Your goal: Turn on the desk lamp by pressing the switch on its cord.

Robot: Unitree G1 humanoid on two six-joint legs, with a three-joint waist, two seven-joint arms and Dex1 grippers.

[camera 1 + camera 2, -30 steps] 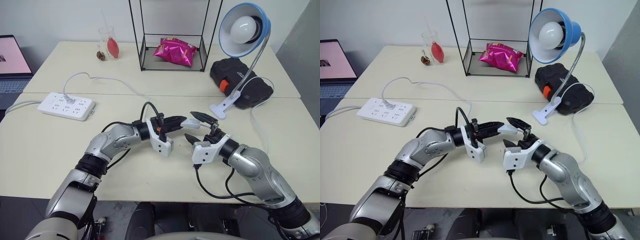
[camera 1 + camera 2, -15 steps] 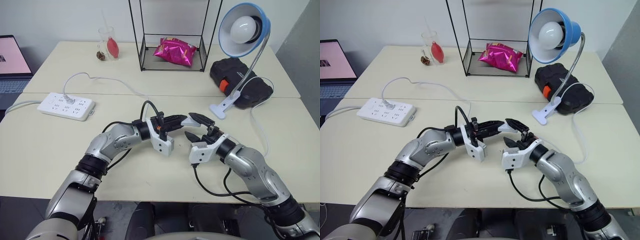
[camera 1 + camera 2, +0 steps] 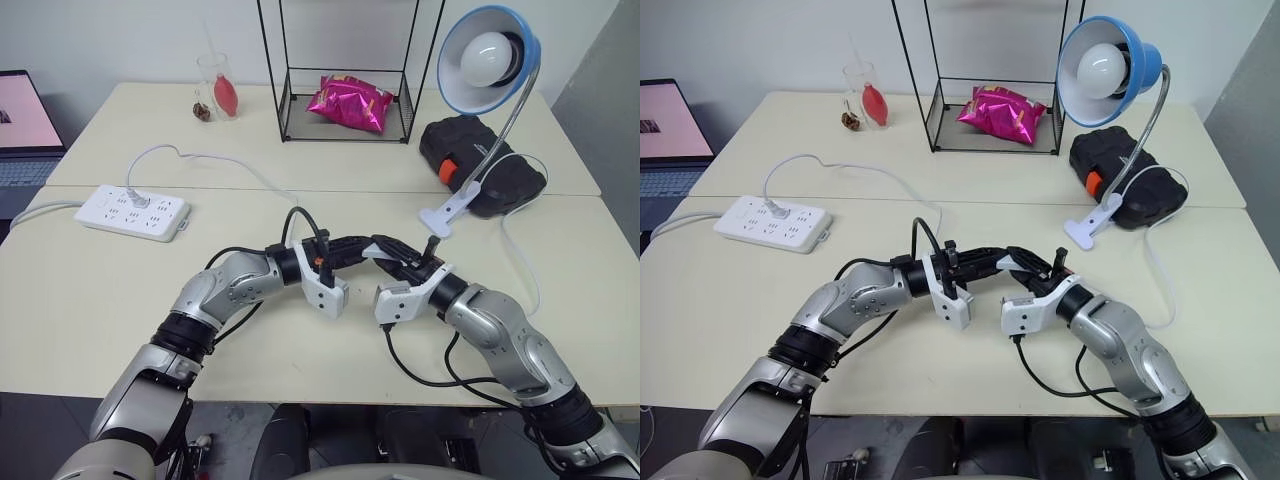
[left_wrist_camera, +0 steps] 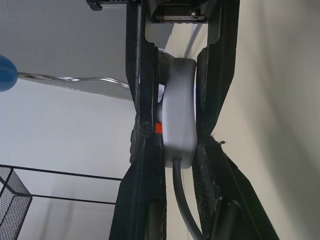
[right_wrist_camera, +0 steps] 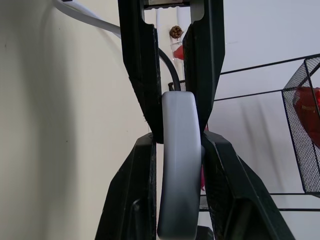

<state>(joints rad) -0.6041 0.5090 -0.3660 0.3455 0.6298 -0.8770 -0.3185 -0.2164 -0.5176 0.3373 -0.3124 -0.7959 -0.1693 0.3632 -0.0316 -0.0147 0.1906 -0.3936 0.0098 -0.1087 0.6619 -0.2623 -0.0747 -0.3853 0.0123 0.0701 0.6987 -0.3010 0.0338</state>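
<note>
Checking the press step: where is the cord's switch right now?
The switch is held above the near table, mid-scene, pinched between the left gripper and right gripper, in front of the lamp's clip base.

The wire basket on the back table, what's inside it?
Inside the wire basket lies a shiny pink snack bag, crumpled. The mesh lets you see through, but whatever sits under the bag is covered.

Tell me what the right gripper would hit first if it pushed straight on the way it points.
Likely the left gripper, tip to tip opposite; both clamp the switch, so the right gripper would shove that too.
</note>
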